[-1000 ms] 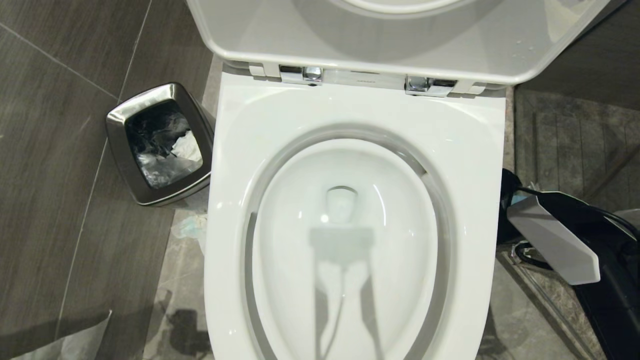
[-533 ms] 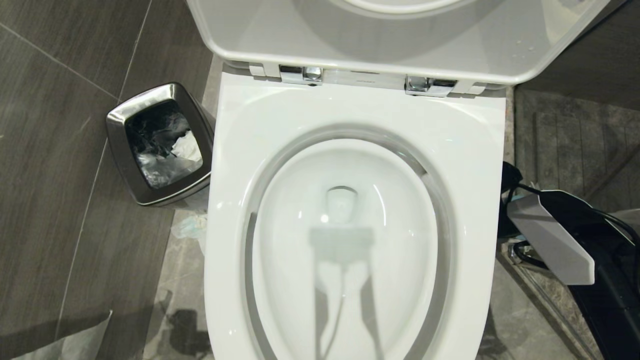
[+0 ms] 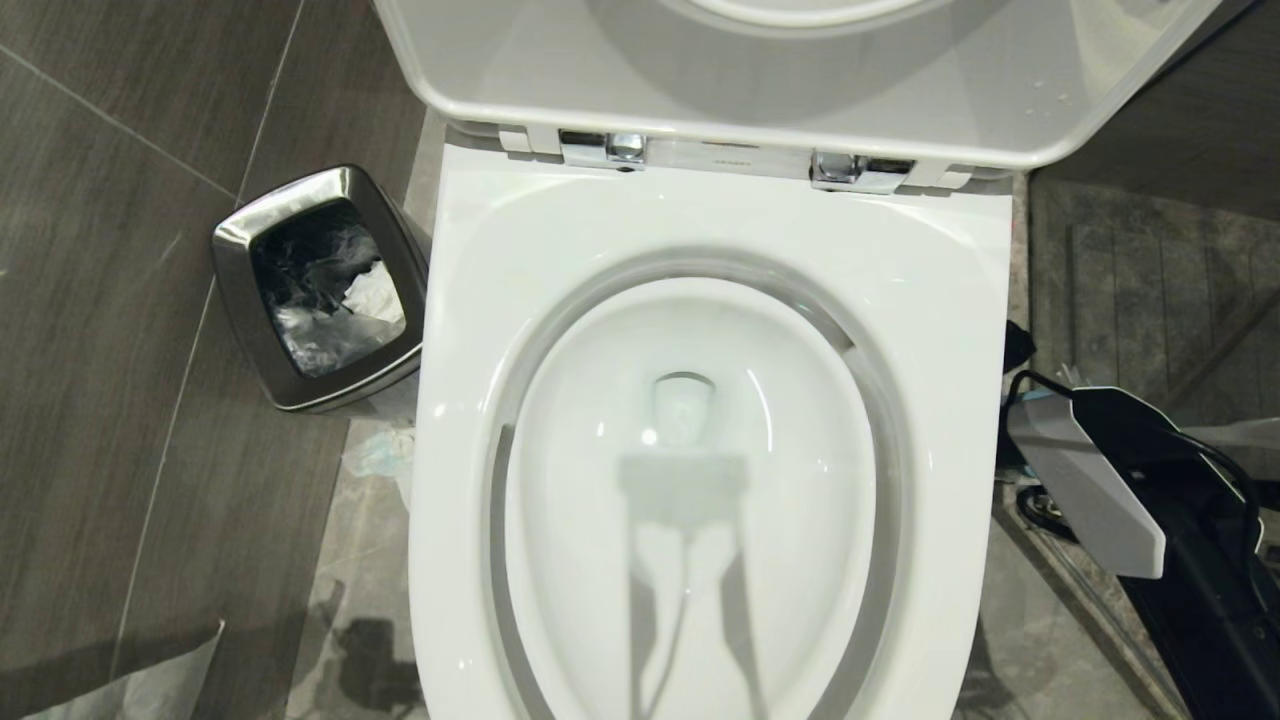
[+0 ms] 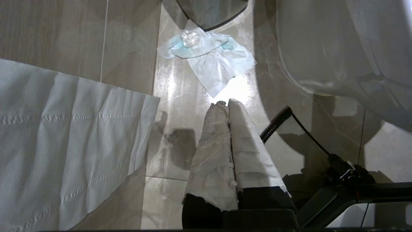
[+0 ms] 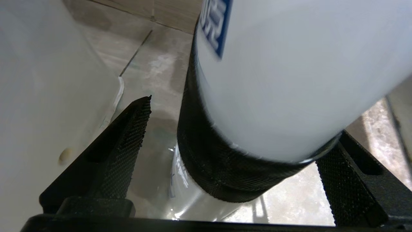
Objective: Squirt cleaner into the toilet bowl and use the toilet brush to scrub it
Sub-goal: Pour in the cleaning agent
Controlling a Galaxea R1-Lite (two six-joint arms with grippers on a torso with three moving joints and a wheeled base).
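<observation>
Taking the toilet bowl (image 3: 720, 480) as the marker: one steel bin (image 3: 318, 285) stands just off its left rear corner, lined with a bag and holding crumpled paper. One crumpled tissue (image 3: 385, 452) lies on the floor tiles beside the bowl's left flank, and one sheet of white paper (image 3: 140, 685) pokes in at the near left. The bowl itself is open, its one seat and lid (image 3: 800, 75) tipped up at the back.

To the bowl's right, low beside its flank, one robot arm (image 3: 1100, 480) reaches down; its gripper is hidden from the head camera.

Only the left wrist camera shows the left gripper (image 4: 227, 106), its two paper-wrapped fingers pressed together, empty, above the floor to the bowl's left. Only the right wrist camera shows the right gripper (image 5: 238, 132), jaws spread wide either side of one white bottle, the cleaner (image 5: 273, 80), with its dark band; whether they touch it I cannot tell.
</observation>
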